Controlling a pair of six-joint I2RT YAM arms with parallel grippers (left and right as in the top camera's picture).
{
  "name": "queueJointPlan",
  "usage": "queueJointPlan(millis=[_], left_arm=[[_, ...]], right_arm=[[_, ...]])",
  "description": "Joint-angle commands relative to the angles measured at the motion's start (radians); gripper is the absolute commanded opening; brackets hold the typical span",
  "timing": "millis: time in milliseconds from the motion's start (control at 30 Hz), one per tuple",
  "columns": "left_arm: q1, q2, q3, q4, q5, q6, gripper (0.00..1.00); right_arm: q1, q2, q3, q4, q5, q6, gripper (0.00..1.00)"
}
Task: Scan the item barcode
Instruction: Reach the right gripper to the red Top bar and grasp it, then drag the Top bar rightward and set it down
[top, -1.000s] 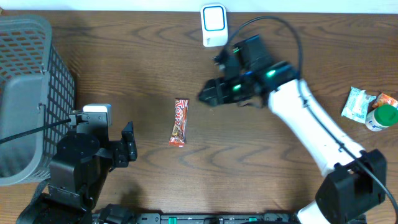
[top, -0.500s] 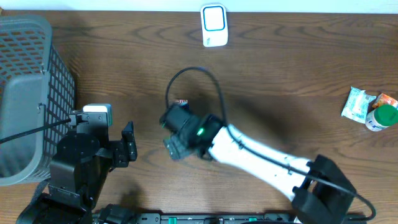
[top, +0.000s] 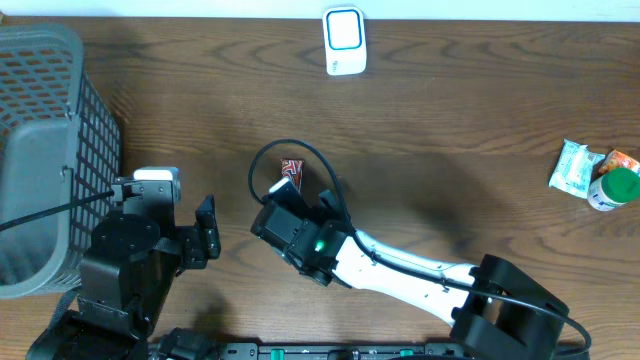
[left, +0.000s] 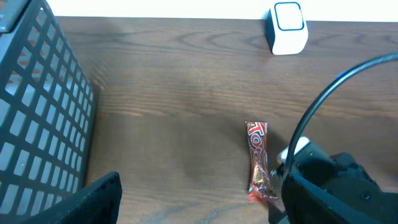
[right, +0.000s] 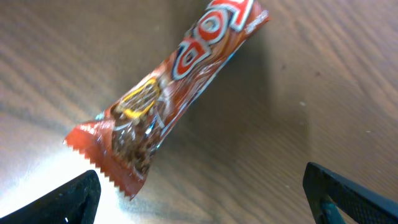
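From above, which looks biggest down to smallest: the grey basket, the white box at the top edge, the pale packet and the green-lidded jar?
1. Grey basket, by far the largest.
2. White box and pale packet: these look much alike, so they are not ranked.
3. Green-lidded jar.

Red candy bar lies flat, seemingly label-up; white scanner stands well apart.
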Motion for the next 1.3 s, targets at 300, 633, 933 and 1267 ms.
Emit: queueJointPlan(millis=[300, 633, 933, 1267], left_arm=[[0.0, -0.002, 0.015, 0.0, -0.009, 0.002, 0.83], [0.0, -0.002, 0.015, 0.0, -0.009, 0.002, 0.83], [0.0, -0.002, 0.015, 0.0, -0.009, 0.002, 0.83], [0.0, -0.002, 0.015, 0.0, -0.009, 0.002, 0.83]], right_arm=[[0.056, 0.026, -0.011, -0.054, -0.043, -0.095, 0.99], [0.056, 0.196, -0.011, 0.009, 0.047, -0.219, 0.99], [0.057, 0.214, -0.011, 0.095, 0.094, -0.298, 0.83], [0.003, 0.207, 0.032, 0.076, 0.175, -0.212, 0.01]])
